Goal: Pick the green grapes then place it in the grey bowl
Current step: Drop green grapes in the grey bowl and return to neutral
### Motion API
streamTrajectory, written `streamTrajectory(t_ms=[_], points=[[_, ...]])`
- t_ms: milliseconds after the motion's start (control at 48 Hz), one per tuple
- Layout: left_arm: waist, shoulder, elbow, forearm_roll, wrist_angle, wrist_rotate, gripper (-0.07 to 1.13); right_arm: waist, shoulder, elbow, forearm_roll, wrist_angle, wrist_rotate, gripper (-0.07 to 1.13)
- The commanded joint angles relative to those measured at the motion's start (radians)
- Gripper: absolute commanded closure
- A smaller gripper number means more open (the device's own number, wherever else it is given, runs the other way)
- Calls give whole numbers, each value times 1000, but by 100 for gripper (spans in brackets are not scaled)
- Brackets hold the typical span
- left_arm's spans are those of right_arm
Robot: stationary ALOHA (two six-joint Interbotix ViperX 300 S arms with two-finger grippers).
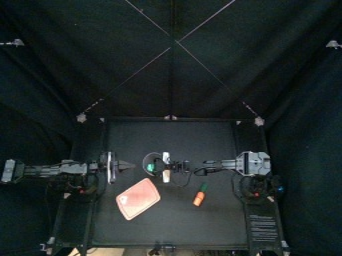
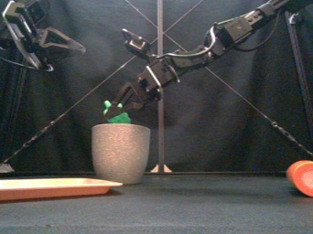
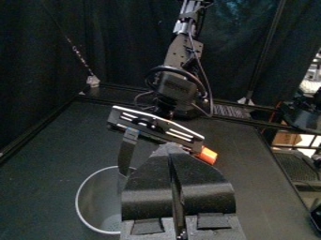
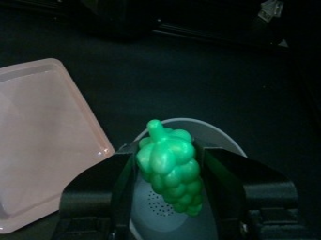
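The green grapes hang just above the mouth of the tall grey speckled cup, with my right gripper shut on them. In the right wrist view the grapes sit between the jaws of the right gripper, and the cup's rim lies right under them. From above, the right gripper is over the cup at the table's middle. My left gripper is shut and holds nothing, resting raised at the left.
A flat pink tray lies in front of the cup, toward the left. An orange toy lies on the table at the front right, also in the front view.
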Motion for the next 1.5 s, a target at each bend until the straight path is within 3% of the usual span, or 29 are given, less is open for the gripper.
streamTrajectory(t_ms=[21, 229, 688, 917, 1146, 1500], points=[[3, 0, -20, 0, -6, 2, 97, -17, -23, -11, 12, -5, 2, 25], [2, 2, -21, 0, -8, 0, 97, -28, -23, -8, 20, -5, 2, 13], [3, 0, -21, 2, -9, 0, 97, 0, -172, 55, 8, -37, -6, 12], [3, 0, -21, 5, -9, 3, 97, 44, -334, 229, 26, -199, 3, 12], [3, 0, -20, 54, -9, 5, 97, 74, -463, 402, 133, -408, 0, 12], [3, -2, -20, 106, -9, 5, 97, 107, -558, 525, 144, -511, 0, 12]])
